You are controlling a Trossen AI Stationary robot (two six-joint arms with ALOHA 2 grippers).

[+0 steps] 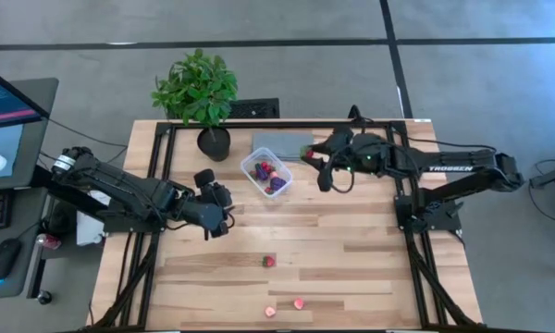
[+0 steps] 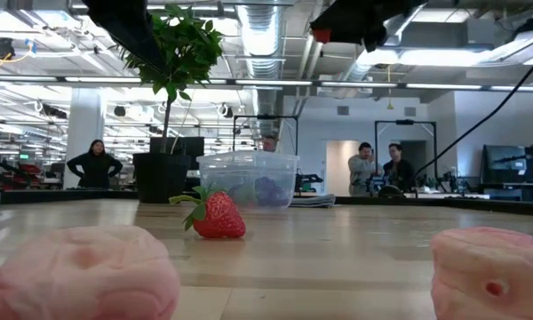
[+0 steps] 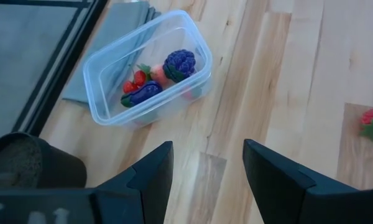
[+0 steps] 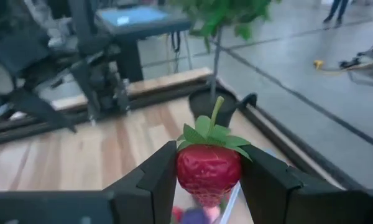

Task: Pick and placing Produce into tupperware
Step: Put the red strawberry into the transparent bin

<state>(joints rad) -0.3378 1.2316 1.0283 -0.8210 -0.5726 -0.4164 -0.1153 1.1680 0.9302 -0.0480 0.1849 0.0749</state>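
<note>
Pink toy fruit pieces (image 2: pixel 75 271) fill the low view's foreground. Right gripper (image 4: pixel 209 177) clamps a toy strawberry (image 4: pixel 208 168) beside the clear tupperware (image 1: pixel 267 172). Left gripper (image 3: pixel 207 171) hovers nearby, fingers apart and empty.

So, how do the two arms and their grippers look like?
Both arms are dark, nearly black, with jointed segments. The right arm carries white lettering on its side and a thin black cable trails from it. The left arm has a whitish ring near its elbow. Each gripper has two flat, angular dark fingers.

Potted plant (image 1: pixel 200 97), grey slab (image 1: pixel 281 143), monitor (image 1: pixel 2 125)
</note>
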